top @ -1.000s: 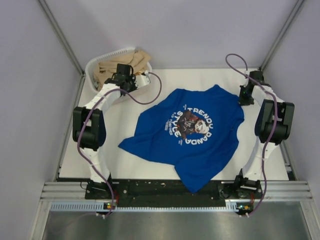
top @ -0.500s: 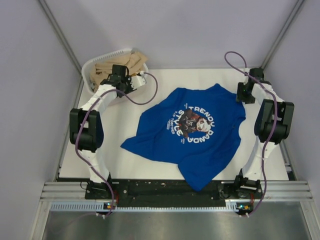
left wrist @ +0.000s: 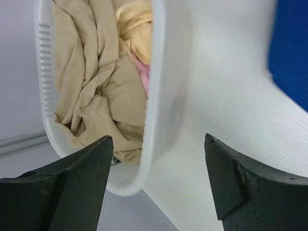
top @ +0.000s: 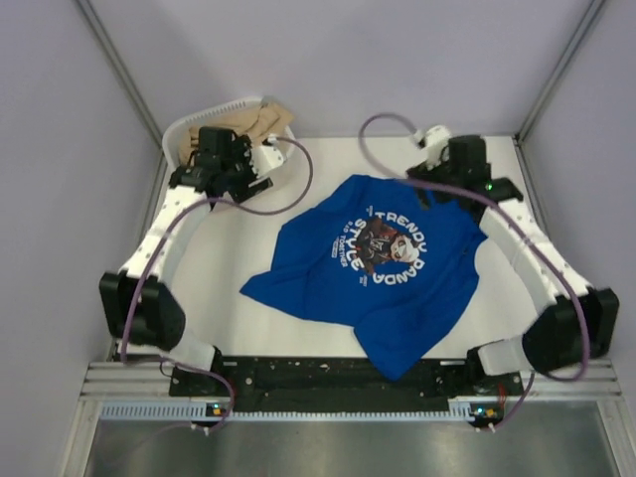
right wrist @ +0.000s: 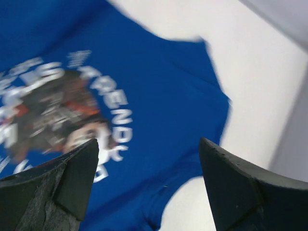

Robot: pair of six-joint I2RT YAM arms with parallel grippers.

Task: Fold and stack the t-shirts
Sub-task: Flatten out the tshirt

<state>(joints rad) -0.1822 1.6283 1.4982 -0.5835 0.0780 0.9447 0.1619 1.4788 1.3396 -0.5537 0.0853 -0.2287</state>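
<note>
A royal-blue t-shirt (top: 378, 268) lies rumpled and print-up in the middle of the white table, with white lettering and a dark cartoon face (top: 383, 248). My right gripper (top: 435, 187) hovers over the shirt's far edge. In the right wrist view it (right wrist: 148, 142) stands open above the blue cloth (right wrist: 159, 96), nothing between its fingers. My left gripper (top: 243, 174) is at the back left by the basket. In the left wrist view it (left wrist: 158, 139) is open and empty, straddling the basket's rim. A blue shirt corner (left wrist: 291, 48) shows at the far right.
A white plastic laundry basket (top: 179, 129) stands at the table's back left corner, filled with crumpled beige and pale yellow cloth (left wrist: 91, 82). Its rim (left wrist: 156, 72) runs between my left fingers. Grey walls and metal frame posts close in the table.
Both grippers have gone from nearly shut to wide open. The right arm has swung left from the shirt's right shoulder to its far edge. The left arm has risen beside the basket.
</note>
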